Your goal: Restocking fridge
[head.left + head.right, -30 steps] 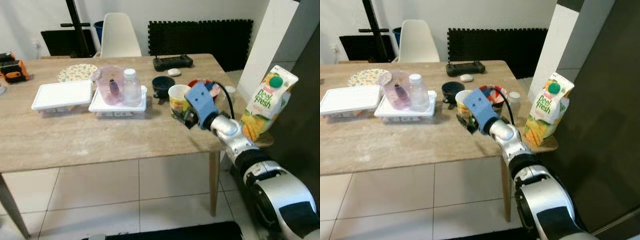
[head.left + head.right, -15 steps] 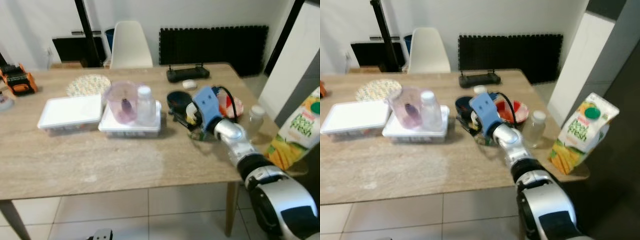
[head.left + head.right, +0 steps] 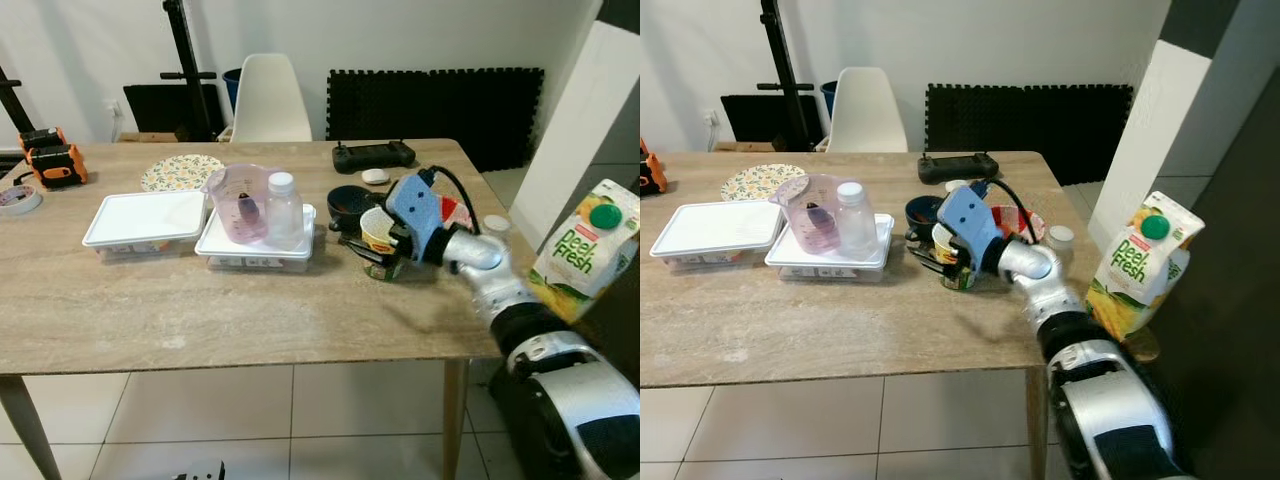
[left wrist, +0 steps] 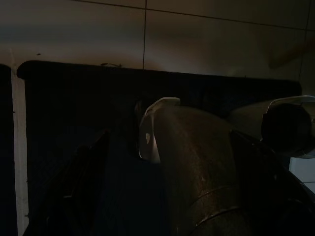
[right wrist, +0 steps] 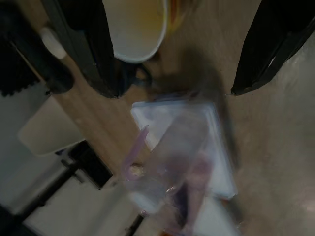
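Cup [image 3: 378,231] stood upright on the table [image 3: 180,310], near the right edge, just in front of a dark bowl [image 3: 347,199] and beside a red bowl [image 3: 1015,220]; right gripper [image 3: 372,243] was at it, reaching in from the robot's right side with the blue wrist housing just behind. In the right wrist view the fingers [image 5: 268,44] were spread wide and the cup [image 5: 135,27] sat up against one finger, off to that side of the gap rather than centred, so it looked like an open, not yet closed hold; whether that finger touched the cup wall I could not tell. Cup's long axis was vertical, fingers came at it roughly level, from the side. Right arm was plainly the nearer one; left arm hung idle, its wrist view dark, left fingers not made out. Juice carton [image 3: 583,250] stood tilted at the far right, on the table's near right corner, well apart from the gripper. A small clear bottle [image 3: 1061,243] stood behind the forearm, partly hidden. Further left, a measuring jug [image 3: 238,203] and a bottle [image 3: 284,210] sat on a white box [image 3: 252,248], another white box [image 3: 142,218] beside it. Cup's middle was hidden by the fingers; wrist view blurred. Fridge itself not clearly identifiable. Judged: grasp step, early in task
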Controlling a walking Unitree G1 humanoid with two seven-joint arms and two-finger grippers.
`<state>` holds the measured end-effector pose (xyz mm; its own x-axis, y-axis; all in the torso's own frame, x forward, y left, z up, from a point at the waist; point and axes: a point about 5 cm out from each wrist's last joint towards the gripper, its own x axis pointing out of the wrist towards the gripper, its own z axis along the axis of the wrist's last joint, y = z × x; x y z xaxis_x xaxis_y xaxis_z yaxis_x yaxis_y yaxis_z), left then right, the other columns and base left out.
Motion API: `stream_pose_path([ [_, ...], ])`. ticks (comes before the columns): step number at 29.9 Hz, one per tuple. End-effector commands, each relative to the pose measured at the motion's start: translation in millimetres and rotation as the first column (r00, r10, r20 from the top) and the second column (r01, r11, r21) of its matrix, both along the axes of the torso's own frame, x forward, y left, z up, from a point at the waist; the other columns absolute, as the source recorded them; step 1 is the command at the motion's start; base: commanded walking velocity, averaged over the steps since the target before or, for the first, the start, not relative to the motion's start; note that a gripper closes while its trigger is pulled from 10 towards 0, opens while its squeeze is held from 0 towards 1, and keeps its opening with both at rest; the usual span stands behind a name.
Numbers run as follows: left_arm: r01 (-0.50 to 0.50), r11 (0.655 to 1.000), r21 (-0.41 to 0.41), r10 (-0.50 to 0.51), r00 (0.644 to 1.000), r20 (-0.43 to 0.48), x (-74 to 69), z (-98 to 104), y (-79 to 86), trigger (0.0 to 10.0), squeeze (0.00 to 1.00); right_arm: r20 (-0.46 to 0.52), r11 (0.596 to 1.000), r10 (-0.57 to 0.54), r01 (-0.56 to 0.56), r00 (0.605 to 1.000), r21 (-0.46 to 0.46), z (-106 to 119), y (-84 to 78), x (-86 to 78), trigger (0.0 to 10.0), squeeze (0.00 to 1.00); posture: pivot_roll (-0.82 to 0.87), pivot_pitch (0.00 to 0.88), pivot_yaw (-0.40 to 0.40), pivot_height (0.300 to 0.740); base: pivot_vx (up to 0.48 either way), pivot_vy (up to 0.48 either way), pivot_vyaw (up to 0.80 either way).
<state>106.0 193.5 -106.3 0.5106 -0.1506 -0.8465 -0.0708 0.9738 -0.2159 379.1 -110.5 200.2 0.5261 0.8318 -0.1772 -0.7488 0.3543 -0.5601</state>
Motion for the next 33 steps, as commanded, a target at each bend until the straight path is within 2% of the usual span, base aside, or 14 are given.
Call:
stream_pose_path([
  [1,0.025,0.999,-0.040,-0.027,0.997,-0.070,-15.2,-6,-12.7,10.0,0.00,-0.016,0.992,0.042,-0.044,0.999,-0.114,1,6.8,0.3,10.0,0.00,-0.02,0.003,-0.056,0.740,0.000,0.000,0.00],
  [6,0.023,0.999,-0.041,-0.026,0.997,-0.070,-14.6,-6,-14.3,10.0,0.00,-0.030,0.981,0.051,-0.055,0.998,-0.188,1,11.6,2.6,10.0,0.00,-0.02,0.003,-0.058,0.740,0.000,0.000,0.00],
  [9,0.020,0.999,-0.043,-0.023,0.997,-0.075,-16.0,-7,-16.3,10.0,0.00,-0.013,0.928,-0.032,0.025,0.999,-0.372,-4,10.3,11.2,10.0,0.00,-0.02,0.004,-0.063,0.740,0.000,0.000,0.00],
  [10,0.020,0.999,-0.043,-0.023,0.997,-0.075,-16.0,-7,-16.3,10.0,0.00,-0.013,0.928,-0.032,0.025,0.999,-0.372,-4,10.3,11.2,10.0,0.00,-0.02,0.004,-0.063,0.740,0.000,0.000,0.00],
  [11,0.016,0.999,-0.044,-0.020,0.997,-0.079,-18.2,-7,-17.5,10.0,0.00,-0.008,0.907,-0.075,0.065,0.997,-0.415,-5,8.8,14.3,10.0,0.00,-0.01,0.008,-0.069,0.740,0.000,0.000,0.00],
  [15,0.013,0.999,-0.047,-0.017,0.996,-0.086,-21.6,-8,-18.7,10.0,0.00,-0.033,0.896,-0.116,0.090,0.993,-0.434,-7,7.9,16.0,10.0,0.00,-0.01,0.011,-0.072,0.740,0.000,0.000,0.00],
  [17,0.013,0.999,-0.047,-0.017,0.996,-0.093,-24.5,-9,-19.2,10.0,0.00,-0.033,0.848,-0.128,0.092,0.991,-0.523,-13,2.9,15.7,10.0,0.00,-0.01,0.013,-0.075,0.740,0.000,0.000,0.00],
  [22,0.008,0.999,-0.047,-0.013,0.995,-0.098,-26.9,-9,-19.2,10.0,0.00,-0.055,0.825,-0.191,0.130,0.980,-0.550,-16,-4.7,18.2,10.0,0.00,-0.01,0.015,-0.075,0.740,0.000,0.000,0.00],
  [24,0.007,0.999,-0.047,-0.012,0.995,-0.098,-27.1,-9,-19.0,10.0,0.00,-0.041,0.805,-0.217,0.155,0.975,-0.573,-16,-9.1,19.6,10.0,0.00,-0.01,0.013,-0.073,0.740,0.000,0.000,0.00],
  [28,0.008,0.999,-0.047,-0.013,0.996,-0.093,-24.4,-9,-18.8,10.0,0.00,-0.029,0.795,-0.258,0.195,0.966,-0.575,-16,-14.5,21.3,10.0,0.00,-0.01,0.012,-0.073,0.740,0.000,0.000,0.00],
  [29,0.010,0.999,-0.048,-0.014,0.996,-0.090,-22.5,-8,-19.4,10.0,0.00,-0.035,0.793,-0.262,0.195,0.964,-0.577,-16,-15.9,21.2,3.8,0.00,-0.02,0.009,-0.071,0.740,0.000,0.000,0.00],
  [30,0.010,0.999,-0.048,-0.014,0.996,-0.090,-22.5,-8,-19.4,10.0,0.00,-0.035,0.793,-0.262,0.195,0.964,-0.577,-16,-15.9,21.2,3.8,0.00,-0.02,0.009,-0.071,0.740,0.000,0.000,0.00],
  [31,0.011,0.999,-0.049,-0.015,0.996,-0.086,-20.5,-8,-20.0,10.0,0.00,-0.037,0.788,-0.260,0.190,0.965,-0.585,-17,-17.1,20.9,0.0,0.00,-0.02,0.006,-0.071,0.740,0.000,0.000,0.00],
  [33,0.010,0.999,-0.049,-0.015,0.996,-0.084,-19.7,-8,-20.2,10.0,0.00,-0.035,0.785,-0.257,0.188,0.966,-0.590,-17,-17.6,20.8,0.0,0.00,-0.02,0.006,-0.071,0.740,0.000,0.000,0.00],
])
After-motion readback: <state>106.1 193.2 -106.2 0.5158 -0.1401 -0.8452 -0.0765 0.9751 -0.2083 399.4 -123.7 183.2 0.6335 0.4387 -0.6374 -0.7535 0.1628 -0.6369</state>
